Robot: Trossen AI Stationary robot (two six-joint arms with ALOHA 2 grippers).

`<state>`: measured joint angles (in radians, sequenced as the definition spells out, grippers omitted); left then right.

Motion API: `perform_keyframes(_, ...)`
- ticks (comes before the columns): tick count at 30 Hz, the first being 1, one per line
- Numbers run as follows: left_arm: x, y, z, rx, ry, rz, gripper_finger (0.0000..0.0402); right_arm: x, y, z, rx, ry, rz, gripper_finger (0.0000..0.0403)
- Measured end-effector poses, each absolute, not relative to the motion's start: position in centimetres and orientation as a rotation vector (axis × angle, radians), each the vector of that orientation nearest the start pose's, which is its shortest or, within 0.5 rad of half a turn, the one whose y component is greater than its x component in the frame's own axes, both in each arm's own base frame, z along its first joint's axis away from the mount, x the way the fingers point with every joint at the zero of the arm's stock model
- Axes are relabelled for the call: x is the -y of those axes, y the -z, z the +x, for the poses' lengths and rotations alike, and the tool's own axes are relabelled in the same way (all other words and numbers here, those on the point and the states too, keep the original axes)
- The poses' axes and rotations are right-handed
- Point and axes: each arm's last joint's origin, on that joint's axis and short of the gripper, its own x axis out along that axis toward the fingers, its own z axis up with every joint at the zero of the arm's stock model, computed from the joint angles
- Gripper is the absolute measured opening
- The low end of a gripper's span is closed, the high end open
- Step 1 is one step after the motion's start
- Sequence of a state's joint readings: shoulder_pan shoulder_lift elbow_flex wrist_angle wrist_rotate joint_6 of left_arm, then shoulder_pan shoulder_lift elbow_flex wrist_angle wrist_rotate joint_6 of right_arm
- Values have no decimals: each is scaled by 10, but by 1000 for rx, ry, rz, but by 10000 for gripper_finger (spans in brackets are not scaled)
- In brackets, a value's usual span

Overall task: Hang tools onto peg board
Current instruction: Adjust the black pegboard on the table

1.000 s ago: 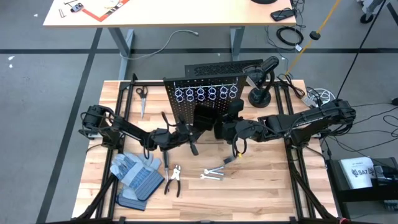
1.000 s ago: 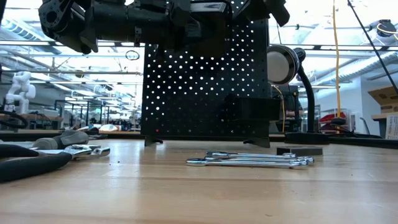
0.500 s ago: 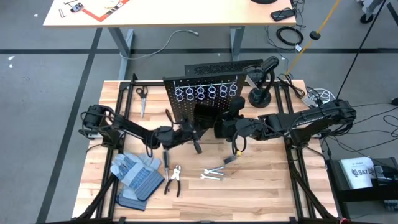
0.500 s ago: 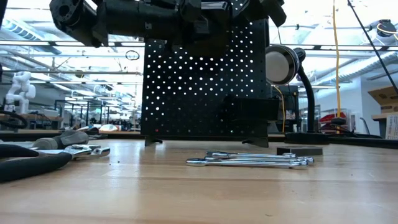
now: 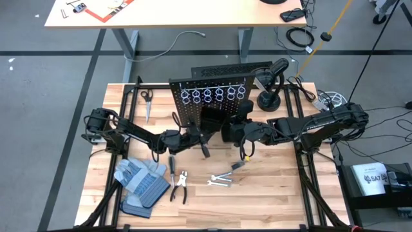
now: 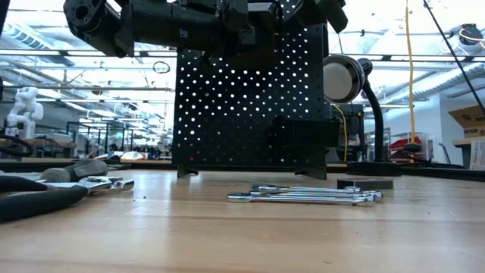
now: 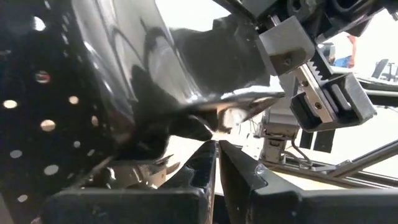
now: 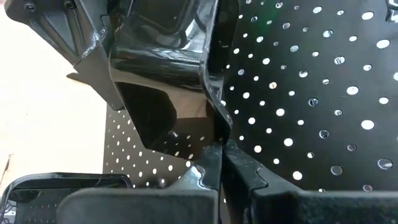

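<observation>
The black peg board (image 5: 209, 103) stands upright at the table's back, with silver rings (image 5: 212, 96) along its top and glossy black bins (image 5: 215, 119) on its front. Both grippers are raised in front of the bins. My right gripper (image 5: 226, 133) is shut on a bin's wall. My left gripper (image 5: 203, 136) is shut, its tips just below a bin's lower corner (image 7: 208, 127); I cannot tell whether they touch. Silver wrenches (image 5: 221, 180), a short grey piece (image 5: 237, 165) and dark-handled pliers (image 5: 180, 187) lie flat on the table. My right gripper pinches the thin upright edge of a black bin's wall (image 8: 214, 124) between its two fingers (image 8: 205, 168). It comes about level from the table's right. The bin stays against the peg board (image 8: 311, 74), clear of the table.
Grey-and-blue gloves (image 5: 141, 182) lie at the near left, with a thin dark tool (image 5: 172, 165) beside them. Scissors (image 5: 146, 102) lie at the back left. A black desk lamp (image 5: 270, 90) stands at the back right. Bare wood shows at the near right (image 5: 270, 200).
My left gripper has edged slightly closer to the bins.
</observation>
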<state>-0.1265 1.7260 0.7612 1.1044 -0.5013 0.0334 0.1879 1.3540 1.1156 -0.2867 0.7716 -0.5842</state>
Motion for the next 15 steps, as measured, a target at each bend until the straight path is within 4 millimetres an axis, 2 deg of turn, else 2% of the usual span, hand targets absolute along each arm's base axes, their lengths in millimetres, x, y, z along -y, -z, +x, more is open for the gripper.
perform_keyframes(7,26,-211,341,136,-408,-15,31,-35,-317,291,-627,423,-780,3)
perform_keyframes(15,21,-213,341,150,-436,-21,31,-35,-316,291,-627,408,-776,31)
